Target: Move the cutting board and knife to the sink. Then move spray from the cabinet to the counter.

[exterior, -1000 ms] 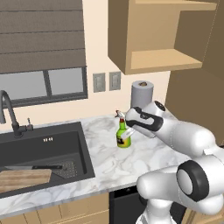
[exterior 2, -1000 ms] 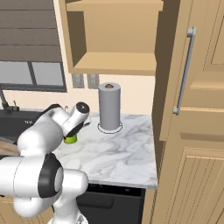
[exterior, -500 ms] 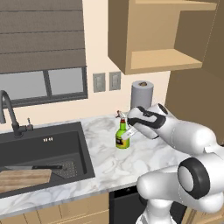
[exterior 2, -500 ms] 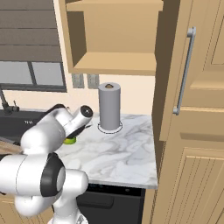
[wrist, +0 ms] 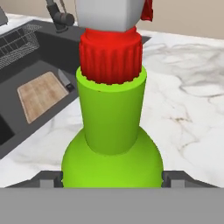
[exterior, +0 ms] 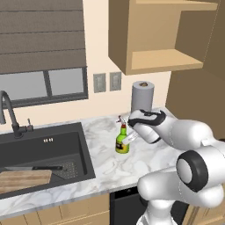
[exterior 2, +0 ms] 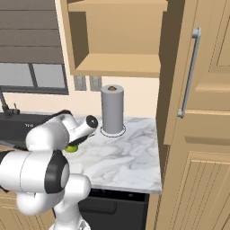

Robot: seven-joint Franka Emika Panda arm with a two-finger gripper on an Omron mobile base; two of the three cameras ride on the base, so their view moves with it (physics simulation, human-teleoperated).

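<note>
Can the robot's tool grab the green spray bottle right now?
No. The tool is already closed on the spray, holding it over the counter, one finger on each side.

There is 1 spray bottle (exterior: 122,141), green with a red-and-white top, held over the 1 marble counter (exterior: 132,162). 1 paper towel roll (exterior: 142,96) stands at the back of it. 1 black sink (exterior: 26,151) has 1 faucet (exterior: 9,115), and in the basin lie 1 cutting board (exterior: 24,180) and 1 knife (exterior: 33,168). On the wall there are 2 outlet plates (exterior: 107,81), side by side, and 1 window (exterior: 43,84) of 2 panes under 1 dark blind (exterior: 41,35). Overhead hangs 1 open wooden cabinet (exterior: 165,37). In the right base view, 1 tall panelled door (exterior 2: 197,67) carries 1 bar handle (exterior 2: 188,74). 1 gripper (exterior: 131,130) is at the bottle.
</note>
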